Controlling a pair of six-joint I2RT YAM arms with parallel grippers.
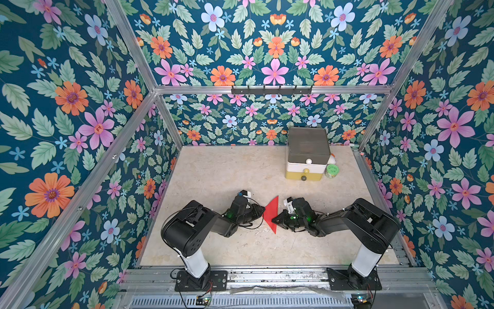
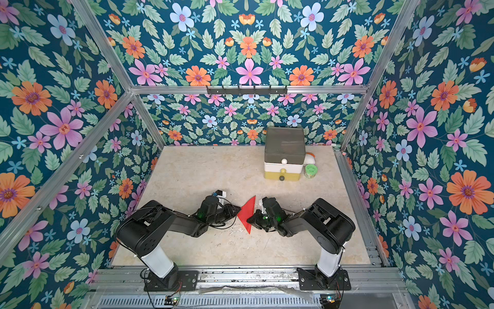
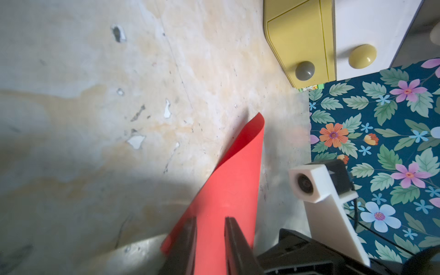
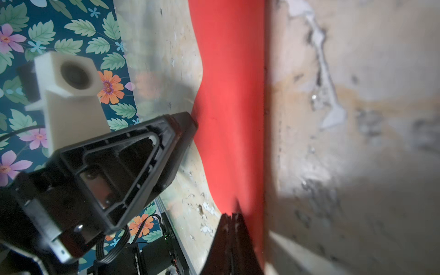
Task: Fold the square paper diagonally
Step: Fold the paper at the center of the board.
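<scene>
The square paper [image 1: 272, 211] is bright red and lies doubled over into a triangle on the table between my two arms, seen in both top views [image 2: 248, 211]. Its long straight edge faces the right arm and its point faces the left arm. The upper layer bows up loosely in the left wrist view [image 3: 233, 181]. My left gripper [image 3: 210, 220] is at the paper's point [image 1: 263, 210], its fingers a little apart with red paper showing through the gap. My right gripper [image 4: 232, 215] is shut, its tips over the paper [image 4: 233, 95] near the straight edge [image 1: 273, 221]. Paper is pinched between its jaws.
A stacked drawer box [image 1: 307, 155] with round knobs stands at the back right, with a green-lidded jar [image 1: 332, 170] beside it. Flowered walls and metal frame rails enclose the table on three sides. The table surface [image 1: 227, 174] is scuffed beige.
</scene>
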